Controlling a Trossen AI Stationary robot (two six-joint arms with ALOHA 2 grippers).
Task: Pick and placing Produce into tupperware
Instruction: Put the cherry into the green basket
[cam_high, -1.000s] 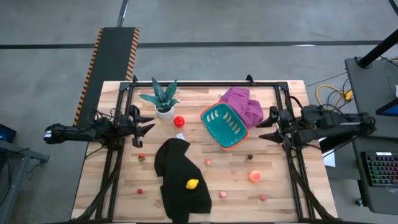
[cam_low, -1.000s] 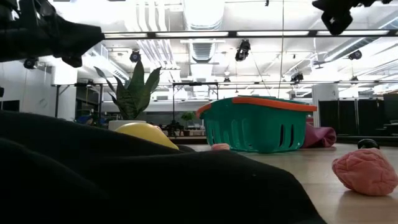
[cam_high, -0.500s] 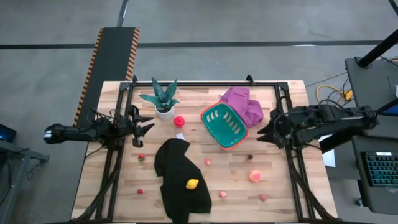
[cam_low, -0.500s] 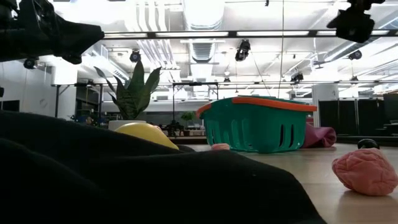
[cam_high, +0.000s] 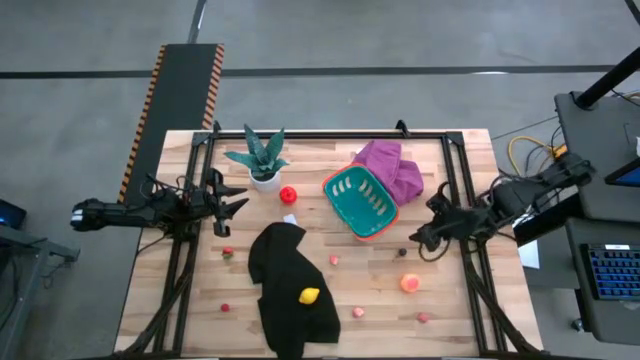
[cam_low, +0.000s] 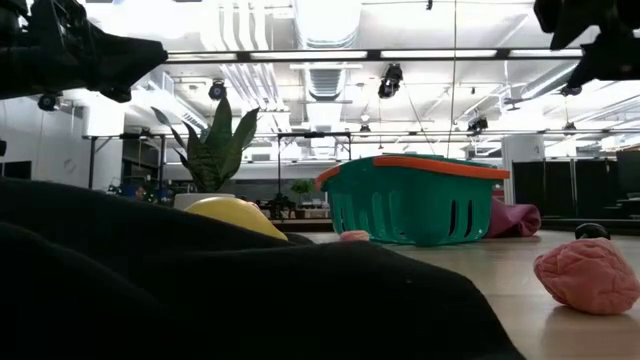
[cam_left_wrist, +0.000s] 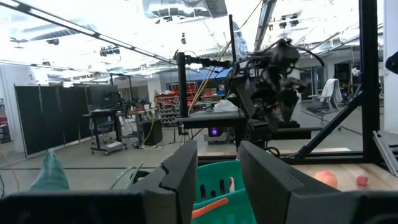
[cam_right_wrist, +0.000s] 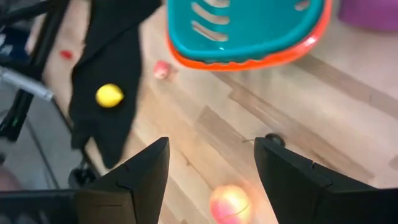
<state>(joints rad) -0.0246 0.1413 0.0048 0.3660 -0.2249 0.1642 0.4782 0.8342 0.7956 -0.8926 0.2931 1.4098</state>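
The teal tupperware (cam_high: 362, 201) with its orange rim stands right of the table's middle, tilted against a purple cloth. The produce lies scattered on the wood: a red piece (cam_high: 288, 194) by the plant, a yellow one (cam_high: 310, 296) on the black cloth, an orange-pink one (cam_high: 410, 283), small pink ones (cam_high: 358, 312) (cam_high: 334, 260) and a tiny dark piece (cam_high: 402, 252). My right gripper (cam_high: 418, 238) is open and hangs in the air right of the tupperware, above the dark piece (cam_right_wrist: 273, 139) and the orange-pink one (cam_right_wrist: 227, 202). My left gripper (cam_high: 240, 204) waits open near the left edge.
A potted green plant (cam_high: 262, 160) stands at the far left. A black cloth (cam_high: 290, 285) covers the near middle. The purple cloth (cam_high: 390, 168) lies behind the tupperware. Metal frame rails (cam_high: 470, 270) run along both table sides. Bare wood shows around the orange-pink piece.
My right gripper has moved toward the table's near edge, from beside the purple cloth to a spot above the small dark piece, and has tipped to point down at the table. It has stayed open. No produce has moved.
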